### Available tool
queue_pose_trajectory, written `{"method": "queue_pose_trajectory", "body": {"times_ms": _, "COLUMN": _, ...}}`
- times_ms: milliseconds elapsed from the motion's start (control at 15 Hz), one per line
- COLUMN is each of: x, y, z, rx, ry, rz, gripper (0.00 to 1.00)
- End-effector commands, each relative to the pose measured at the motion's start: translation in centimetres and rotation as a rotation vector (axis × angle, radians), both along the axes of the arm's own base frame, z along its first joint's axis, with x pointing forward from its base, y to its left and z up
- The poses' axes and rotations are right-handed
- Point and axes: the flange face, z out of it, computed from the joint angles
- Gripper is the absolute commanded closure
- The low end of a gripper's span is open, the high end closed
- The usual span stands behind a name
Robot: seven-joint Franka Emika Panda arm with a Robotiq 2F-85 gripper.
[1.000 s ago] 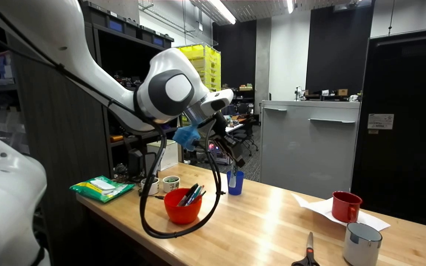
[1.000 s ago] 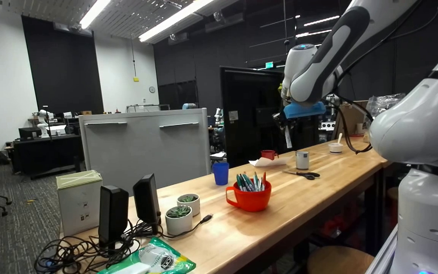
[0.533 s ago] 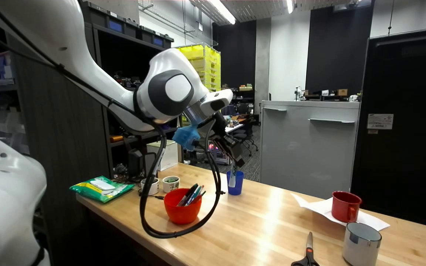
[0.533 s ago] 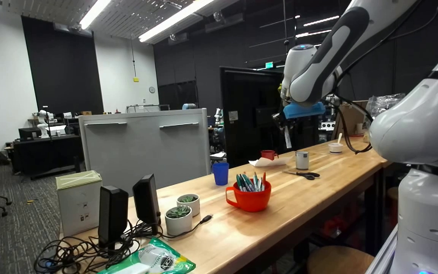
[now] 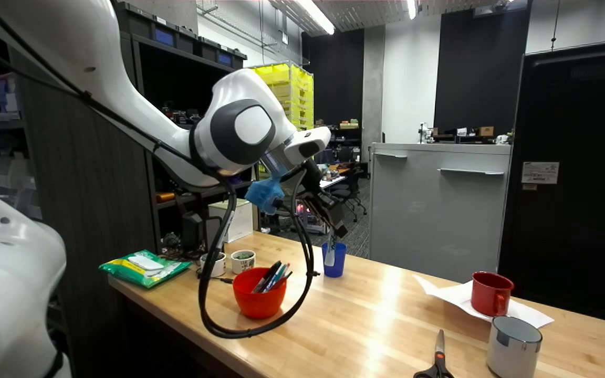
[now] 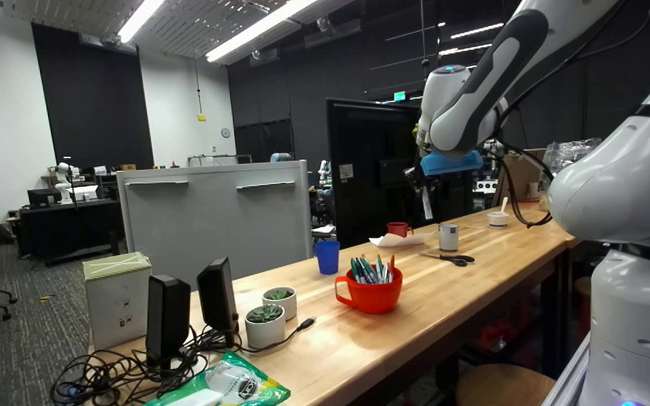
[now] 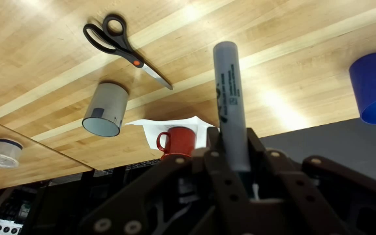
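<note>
Clearly, the gripper [image 7: 233, 140] is clamped on a white marker [image 7: 229, 94] — it is seen right of centre in the wrist view, its free end toward the top. Black scissors [image 7: 126, 52] lie at the upper left, and a blue cup [image 7: 372, 81] stands at the right edge — both are apart from the marker.

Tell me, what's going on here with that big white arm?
A robot arm has a whitish marker gripped in its hand, held up clear of the wooden table and touching nothing on it. On the table, a red mug stands on white paper, with a pale container and black-handled scissors close by. A blue cup stands apart from them, and an orange-red cup with a handle holds pens.
</note>
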Motion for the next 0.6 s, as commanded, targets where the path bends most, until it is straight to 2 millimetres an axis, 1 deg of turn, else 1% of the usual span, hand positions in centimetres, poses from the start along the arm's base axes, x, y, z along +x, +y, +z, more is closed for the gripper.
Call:
{"method": "queue_pose_trajectory", "body": {"times_ms": 0, "x": 0.0, "y": 0.0, "z": 0.1, "rx": 0.001, "ry": 0.001, "rz": 0.001, "gripper": 0.80}}
{"method": "queue_pose_trajectory", "body": {"times_ms": 200, "x": 0.0, "y": 0.0, "z": 0.1, "rx": 0.001, "ry": 0.001, "rz": 0.001, "gripper": 0.80}}
{"method": "queue_pose_trajectory", "body": {"times_ms": 267, "x": 0.0, "y": 0.0, "z": 0.1, "rx": 0.001, "ry": 0.001, "rz": 0.001, "gripper": 0.95}}
{"method": "queue_pose_trajectory", "body": {"times_ms": 533, "x": 1.3, "y": -2.2, "z": 0.1, "rx": 0.006, "ry": 0.023, "rz": 0.036, "gripper": 0.95}}
